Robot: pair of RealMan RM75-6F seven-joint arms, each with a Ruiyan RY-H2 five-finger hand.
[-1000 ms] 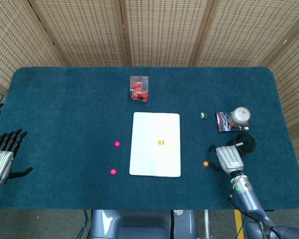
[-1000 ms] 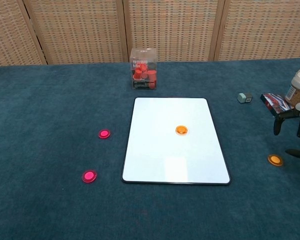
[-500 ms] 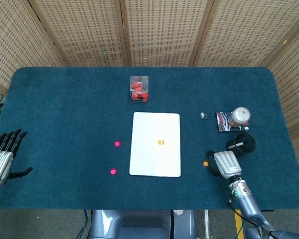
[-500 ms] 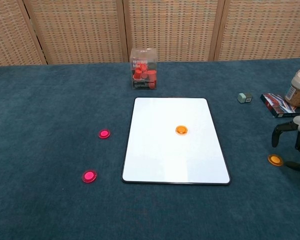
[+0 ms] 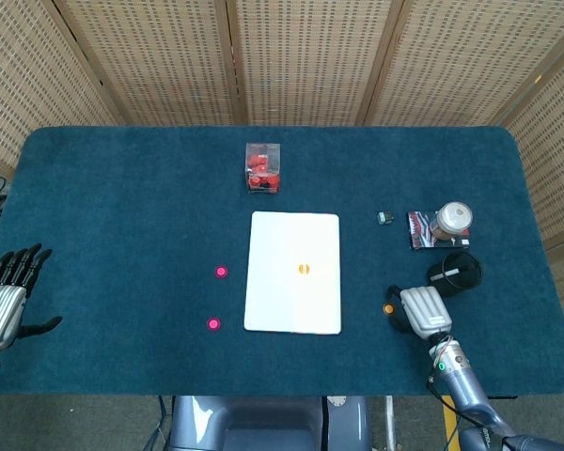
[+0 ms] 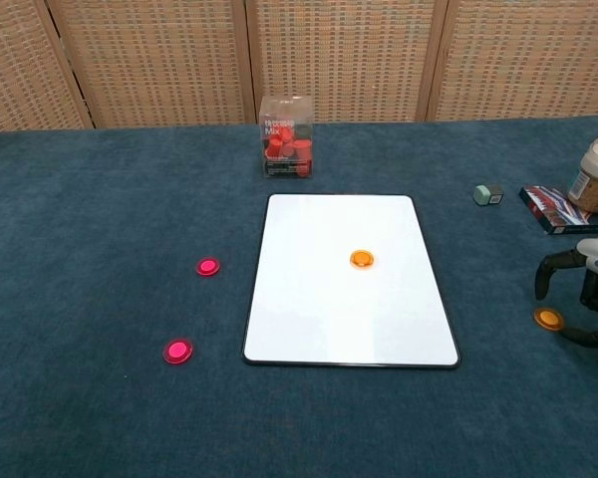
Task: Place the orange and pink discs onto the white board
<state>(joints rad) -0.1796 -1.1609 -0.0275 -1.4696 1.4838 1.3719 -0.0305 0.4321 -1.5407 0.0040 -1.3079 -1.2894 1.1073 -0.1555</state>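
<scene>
Blue carpet-like cloth covers the worktop (image 5: 122,188), and the white board (image 5: 294,272) lies flat near its middle. One orange disc (image 6: 361,259) sits on the board, right of its centre. A second orange disc (image 6: 548,319) lies on the cloth well to the right of the board; the right robot hand (image 6: 590,289) hovers just over it, its dark fingers (image 6: 550,274) curved down and spread to either side of the disc, not plainly touching it and holding nothing. Two pink discs lie on the cloth left of the board: the farther pink disc (image 6: 208,266) and the nearer pink disc (image 6: 177,351). The left robot hand (image 5: 5,296) rests at the worktop's left edge, fingers spread, empty. Behind the board stands a clear box of red pieces (image 6: 286,136).
</scene>
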